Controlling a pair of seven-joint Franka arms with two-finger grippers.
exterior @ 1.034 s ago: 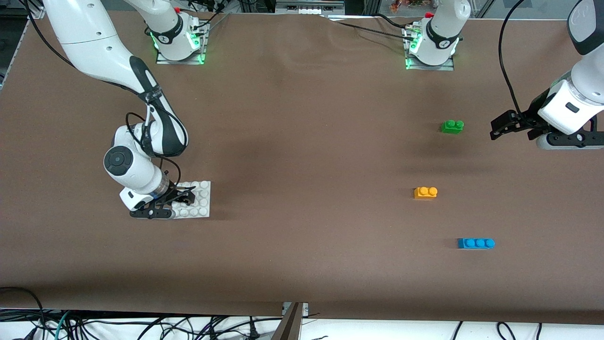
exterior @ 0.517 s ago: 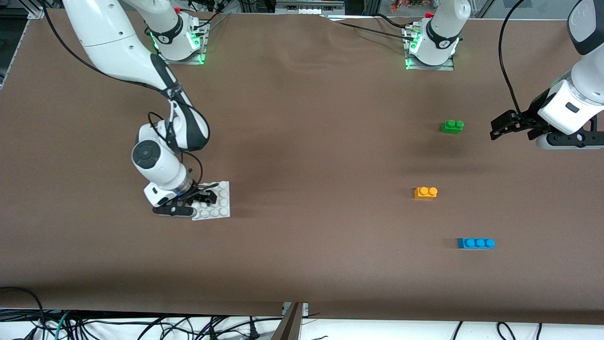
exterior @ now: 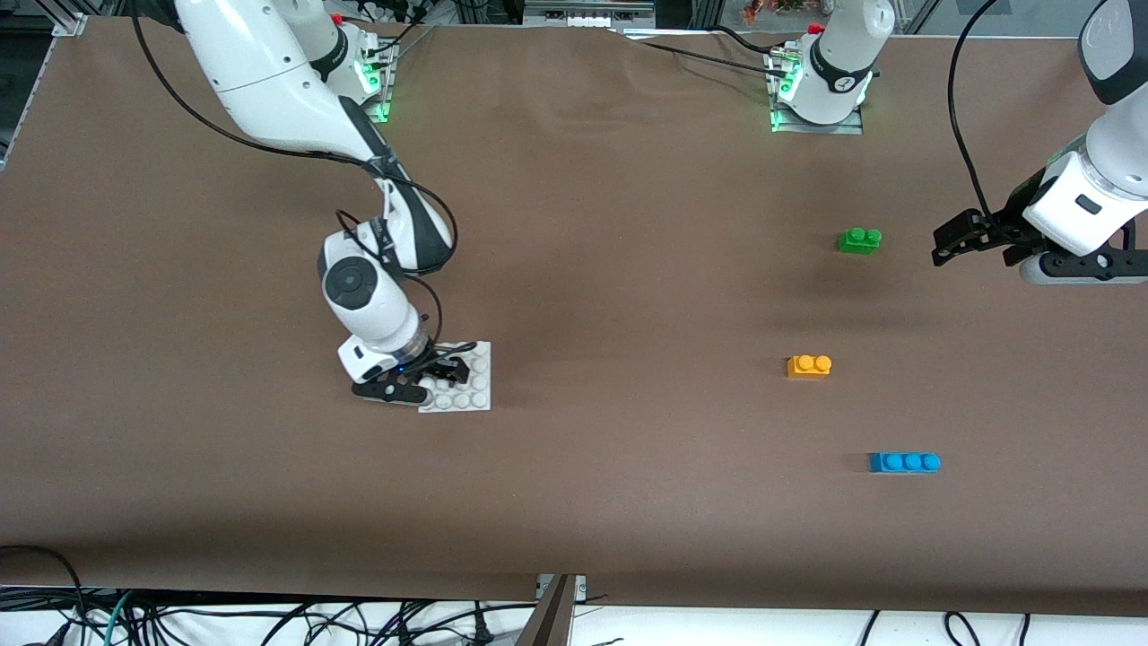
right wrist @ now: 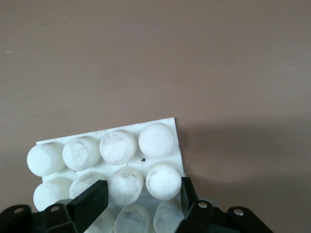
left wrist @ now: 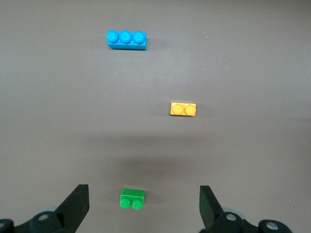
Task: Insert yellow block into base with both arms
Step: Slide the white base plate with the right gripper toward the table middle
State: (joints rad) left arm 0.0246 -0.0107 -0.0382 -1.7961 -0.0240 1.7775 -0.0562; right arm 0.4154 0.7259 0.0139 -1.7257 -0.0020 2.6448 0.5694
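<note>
Right gripper [exterior: 437,375] clamped on the flat white studded base [exterior: 469,386], jaws gripping its edge above the brown counter [exterior: 610,269]. Left gripper [exterior: 952,240] hovering beside the green brick [exterior: 860,240], jaws spread wide. Glossy two-stud yellow block [exterior: 809,365] resting nearer the camera, blue three-stud brick [exterior: 905,462] nearest

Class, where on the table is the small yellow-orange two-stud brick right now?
In the front view, the small yellow-orange plastic two-stud brick lies free toward the left arm's end of the table, between the green two-stud brick and the nearer, longer blue three-stud brick.
</note>
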